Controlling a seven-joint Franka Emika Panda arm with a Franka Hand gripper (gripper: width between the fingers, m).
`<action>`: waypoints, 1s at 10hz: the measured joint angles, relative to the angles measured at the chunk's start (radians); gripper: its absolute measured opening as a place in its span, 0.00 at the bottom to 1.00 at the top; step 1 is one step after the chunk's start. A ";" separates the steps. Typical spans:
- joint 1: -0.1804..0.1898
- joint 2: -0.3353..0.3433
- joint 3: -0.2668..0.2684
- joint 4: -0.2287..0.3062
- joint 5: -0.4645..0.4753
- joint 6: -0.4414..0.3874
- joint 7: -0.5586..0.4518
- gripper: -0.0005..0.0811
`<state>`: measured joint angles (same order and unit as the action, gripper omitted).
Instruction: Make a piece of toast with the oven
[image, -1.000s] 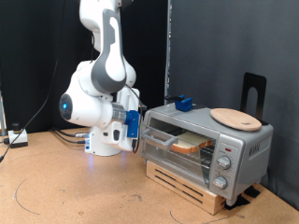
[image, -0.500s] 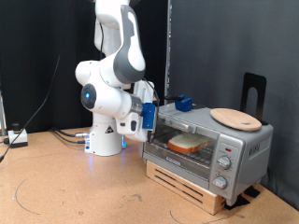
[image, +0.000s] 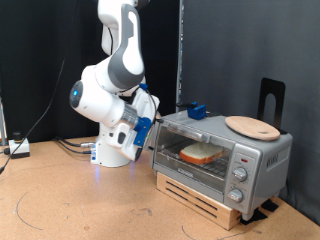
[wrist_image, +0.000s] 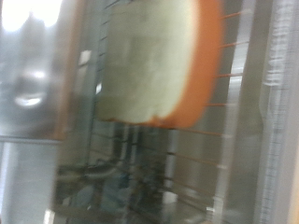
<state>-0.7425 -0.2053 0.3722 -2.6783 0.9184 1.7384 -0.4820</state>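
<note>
The oven (image: 222, 158) stands on a wooden pallet at the exterior view's right, and its glass door looks closed. The piece of toast (image: 202, 153) lies flat on the wire rack inside, seen through the glass. In the wrist view the toast (wrist_image: 154, 61) fills the frame close up behind the glass, pale with a golden crust, on the rack (wrist_image: 187, 159). My gripper (image: 148, 127) hangs just off the oven's left front corner and holds nothing that I can see. Its fingers do not show in the wrist view.
A round wooden board (image: 252, 126) and a small blue object (image: 197, 110) lie on the oven's top. Knobs (image: 240, 166) line its right panel. A wooden pallet (image: 200, 198) sits under it and a black stand (image: 272, 98) behind it. Cables (image: 15, 147) lie at the far left.
The oven door, tilted ajar a second ago, now looks shut. The arm swung in against the oven's left front, then drew back a little to the left.
</note>
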 joint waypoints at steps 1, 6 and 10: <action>-0.015 0.026 -0.006 0.015 -0.006 0.002 0.003 0.99; -0.010 0.118 0.002 0.131 0.070 -0.082 0.018 0.99; -0.004 0.262 0.028 0.269 0.091 -0.041 0.086 0.99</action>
<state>-0.7464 0.0565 0.3999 -2.4096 1.0092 1.6977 -0.3964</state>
